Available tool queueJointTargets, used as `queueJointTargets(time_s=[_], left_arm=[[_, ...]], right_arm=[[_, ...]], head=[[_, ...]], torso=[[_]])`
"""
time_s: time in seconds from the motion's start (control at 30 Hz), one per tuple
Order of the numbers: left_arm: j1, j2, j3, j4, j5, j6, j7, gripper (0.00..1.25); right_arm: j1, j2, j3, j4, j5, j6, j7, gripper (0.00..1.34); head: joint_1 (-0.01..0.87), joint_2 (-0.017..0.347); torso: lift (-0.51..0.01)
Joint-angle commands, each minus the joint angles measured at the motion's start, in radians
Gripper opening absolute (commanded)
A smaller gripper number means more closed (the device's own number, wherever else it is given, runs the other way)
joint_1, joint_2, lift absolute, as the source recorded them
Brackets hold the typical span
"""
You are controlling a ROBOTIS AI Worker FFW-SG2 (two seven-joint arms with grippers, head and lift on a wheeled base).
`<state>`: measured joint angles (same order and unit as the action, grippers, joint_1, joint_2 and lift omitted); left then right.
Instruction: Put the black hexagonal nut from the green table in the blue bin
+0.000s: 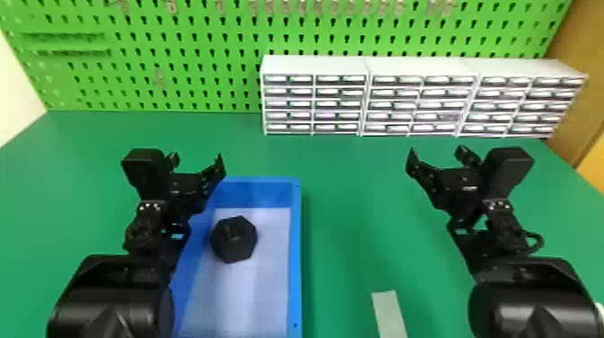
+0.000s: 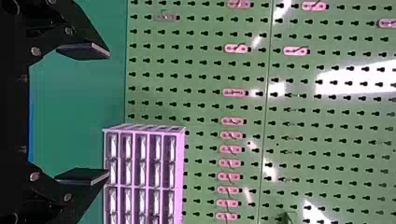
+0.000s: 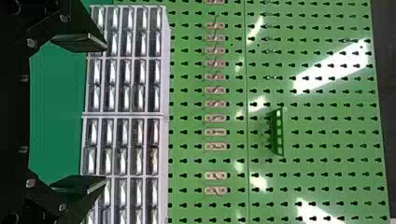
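The black hexagonal nut (image 1: 234, 239) lies inside the blue bin (image 1: 295, 251), on its pale floor toward the left wall. My left gripper (image 1: 197, 162) is held above the bin's far left corner, beyond the nut and apart from it; in the left wrist view the left gripper (image 2: 83, 114) is open, with nothing between its fingers. My right gripper (image 1: 438, 157) is over the green table (image 1: 350, 202) to the right of the bin. The right wrist view has the right gripper (image 3: 79, 114) open and holding nothing.
White drawer cabinets (image 1: 314, 103) stand along the table's back edge, center to right, before a green pegboard (image 1: 179, 58). A pale flat strip (image 1: 389, 314) lies on the table near the front, between the bin and my right arm.
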<state>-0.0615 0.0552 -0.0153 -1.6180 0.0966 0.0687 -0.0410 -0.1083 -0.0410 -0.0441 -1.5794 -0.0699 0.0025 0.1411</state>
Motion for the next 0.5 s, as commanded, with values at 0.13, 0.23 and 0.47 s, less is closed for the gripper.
queueJointTargets(time_s=[0.13, 0.23, 0.47], left_arm=[[0.008, 0.000, 0.000, 0.004, 0.005, -0.001, 0.009, 0.89], [0.006, 0.000, 0.000, 0.004, 0.005, -0.001, 0.009, 0.89], [0.006, 0.000, -0.002, 0.004, 0.003, -0.001, 0.029, 0.89]], right_arm=[[0.002, 0.006, 0.000, -0.002, 0.016, 0.014, -0.002, 1.06], [0.002, 0.009, 0.003, -0.002, 0.022, 0.017, -0.003, 1.06], [0.004, 0.006, 0.004, -0.002, 0.030, 0.019, -0.006, 1.06]], head=[[0.686, 0.051], [0.686, 0.051], [0.686, 0.051]], torso=[[-0.096], [-0.096], [-0.096]])
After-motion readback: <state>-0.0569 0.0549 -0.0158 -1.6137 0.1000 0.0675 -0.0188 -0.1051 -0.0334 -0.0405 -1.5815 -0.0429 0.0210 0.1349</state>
